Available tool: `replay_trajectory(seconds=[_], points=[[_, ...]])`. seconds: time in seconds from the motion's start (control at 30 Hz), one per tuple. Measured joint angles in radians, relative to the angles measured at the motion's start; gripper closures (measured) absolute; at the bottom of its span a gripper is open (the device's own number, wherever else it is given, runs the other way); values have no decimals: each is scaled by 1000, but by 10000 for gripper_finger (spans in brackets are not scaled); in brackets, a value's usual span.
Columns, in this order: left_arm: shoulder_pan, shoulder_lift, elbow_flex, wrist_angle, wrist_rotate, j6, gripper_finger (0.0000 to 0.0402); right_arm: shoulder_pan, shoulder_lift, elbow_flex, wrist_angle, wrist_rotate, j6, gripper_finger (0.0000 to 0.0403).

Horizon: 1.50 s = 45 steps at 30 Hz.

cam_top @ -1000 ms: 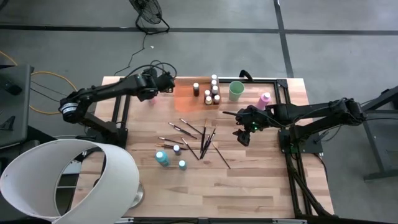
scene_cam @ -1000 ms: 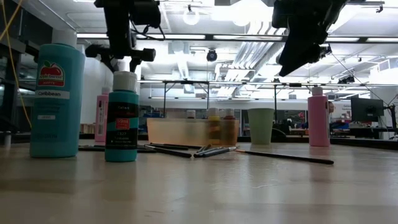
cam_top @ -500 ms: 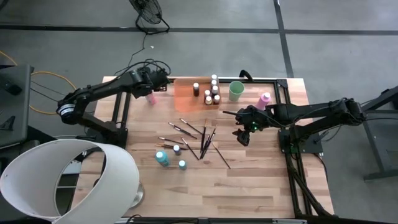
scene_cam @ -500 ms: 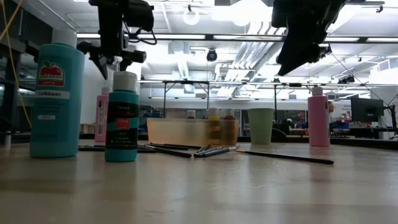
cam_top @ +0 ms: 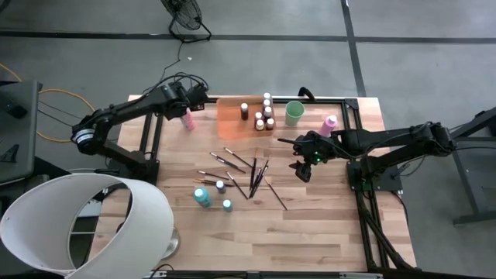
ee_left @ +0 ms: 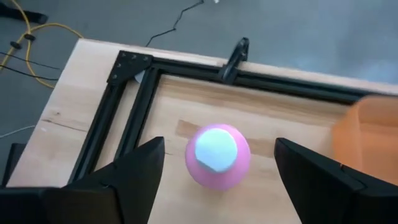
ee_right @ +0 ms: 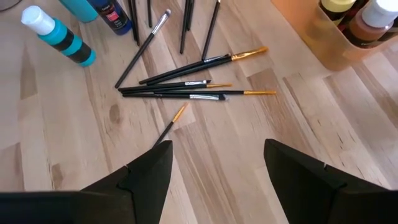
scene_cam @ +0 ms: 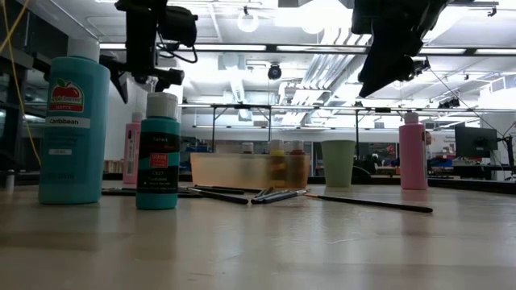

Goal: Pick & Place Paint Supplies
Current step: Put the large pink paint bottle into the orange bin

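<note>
Left fingers (ee_left: 214, 180) have just spread apart above the pink bottle (ee_left: 217, 155), upper left in the high view: a grasp looks next. Right fingers (ee_right: 214, 180) hang apart over brushes (ee_right: 186, 87).

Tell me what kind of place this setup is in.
Probably a robotics lab or workshop: a wooden table framed with black metal rails, a bare grey concrete floor around it, and in the low view an open ceiling with strip lights.

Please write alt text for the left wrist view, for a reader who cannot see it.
A pink bottle with a white cap stands on the wooden table, seen from above between the open fingers of the left hand. An orange tray lies to one side.
</note>
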<state>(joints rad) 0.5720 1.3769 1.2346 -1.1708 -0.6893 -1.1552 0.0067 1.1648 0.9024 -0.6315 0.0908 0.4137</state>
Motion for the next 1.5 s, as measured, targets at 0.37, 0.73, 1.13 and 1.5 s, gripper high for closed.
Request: replay_trajectory(seconds=[0.37, 0.73, 1.13, 1.5], points=[[36, 0, -55, 19, 54, -43, 103, 0, 0, 0, 0, -15, -11, 156], [37, 0, -103, 132, 81, -2, 125, 0, 0, 0, 8, -17, -19, 156], [37, 0, -103, 143, 80, 6, 220, 0, 0, 0, 7, -16, -19, 156], [37, 0, -103, 127, 79, 22, 298, 0, 0, 0, 7, -15, -29, 156]])
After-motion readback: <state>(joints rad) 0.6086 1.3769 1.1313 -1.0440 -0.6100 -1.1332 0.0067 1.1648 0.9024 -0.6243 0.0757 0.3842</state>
